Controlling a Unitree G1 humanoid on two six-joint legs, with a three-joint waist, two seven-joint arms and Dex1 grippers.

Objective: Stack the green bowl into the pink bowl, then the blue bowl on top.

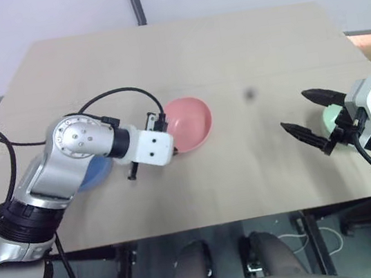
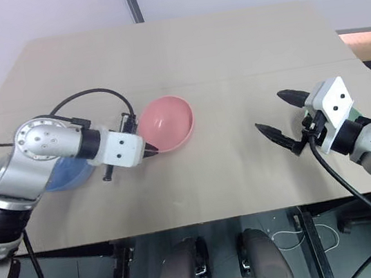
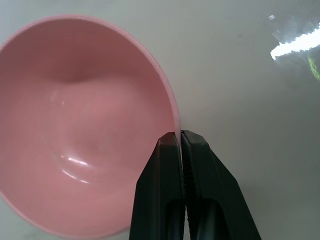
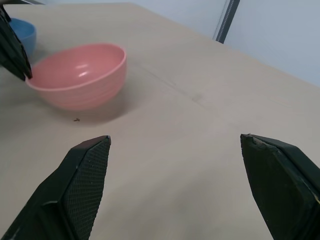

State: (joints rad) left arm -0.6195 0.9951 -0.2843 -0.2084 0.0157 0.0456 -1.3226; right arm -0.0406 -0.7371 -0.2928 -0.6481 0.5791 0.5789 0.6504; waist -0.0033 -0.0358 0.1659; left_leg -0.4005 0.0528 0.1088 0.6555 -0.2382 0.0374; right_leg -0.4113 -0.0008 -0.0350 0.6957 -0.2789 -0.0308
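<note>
The pink bowl (image 1: 190, 121) sits mid-table, tipped up a little on its left side. My left gripper (image 3: 179, 134) is shut on the pink bowl's near-left rim. Partly hidden under my left forearm, the blue bowl (image 1: 96, 173) lies to the left of the pink one; it also appears in the right wrist view as the blue bowl (image 4: 22, 32). At the right of the table, the green bowl (image 1: 332, 117) peeks out behind my right gripper (image 1: 293, 110). That gripper is open and holds nothing, pointing level toward the pink bowl (image 4: 80, 75).
The tan table (image 1: 228, 49) ends close in front of me and drops to the floor. A small dark spot (image 1: 249, 93) appears to the right of the pink bowl in the left eye view. A black post (image 1: 135, 0) rises behind the far edge.
</note>
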